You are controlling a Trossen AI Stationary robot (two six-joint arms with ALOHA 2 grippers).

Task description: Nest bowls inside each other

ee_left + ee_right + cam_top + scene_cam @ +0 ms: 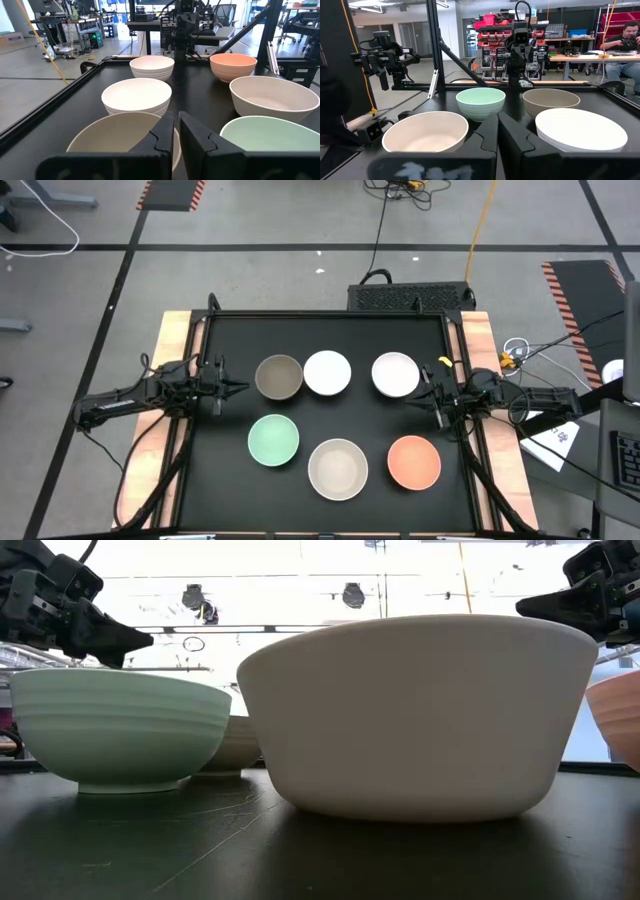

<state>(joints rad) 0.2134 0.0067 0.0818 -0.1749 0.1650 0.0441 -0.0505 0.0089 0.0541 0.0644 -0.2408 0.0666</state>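
Nesting looks not yet begun: six round bowls, among them the grey-brown bowl (279, 377) and white bowl (395, 374), sit apart mid-counter, while the left gripper (232, 387) and right gripper (420, 392), both narrow and empty, hover at opposite side edges, needing to open over one

Def a robotics lab / workshop, not a home. Concrete floor (280, 220) w/ black tape lines and orange-black hazard strips (170, 192) at 11 o'clock of the table. Cables (380, 225) run across the floor at 12. Right wrist cam shows red parts bins (492, 22) on racks, a workbench (580, 57) w/ a person (625, 37) sitting at it, plus another robot rig (385, 57) on a stand. Left wrist cam: more desks and office chairs (225, 12) in back.
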